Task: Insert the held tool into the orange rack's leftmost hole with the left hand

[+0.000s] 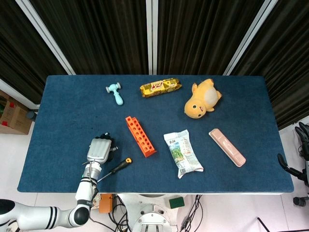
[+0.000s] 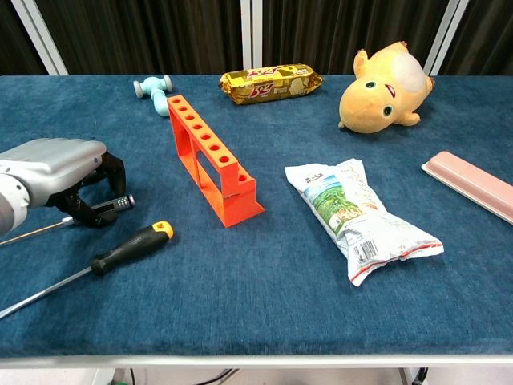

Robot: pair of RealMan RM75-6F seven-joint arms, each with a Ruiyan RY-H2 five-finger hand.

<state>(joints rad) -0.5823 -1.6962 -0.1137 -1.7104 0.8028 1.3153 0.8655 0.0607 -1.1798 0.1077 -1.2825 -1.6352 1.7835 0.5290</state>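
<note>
left hand (image 2: pixel 60 172) low over the table's near-left part, fingers curled in and pinching a slim tool (image 2: pixel 118 203). its black knurled end pokes out toward the rack and a thin shaft trails back past the wrist. the grip itself is partly hidden under the hand's grey back. right hand seen only in the head view, off the table's right side.

a black-and-orange screwdriver (image 2: pixel 132 247) lies loose on the cloth at about 4 o'clock from the hand, just beside it and untouched.

orange rack (image 2: pixel 210 160) stands at roughly 2 o'clock, apart from the hand, its row of holes running away toward 11 o'clock. all visible holes look empty.

step, as i read it: tool in hand, carry to rack not yet made. next move calls for lifting, tipping the tool upright and lining it over the end hole furthest left. risk: a slim tool may slip in the pinch.
</note>
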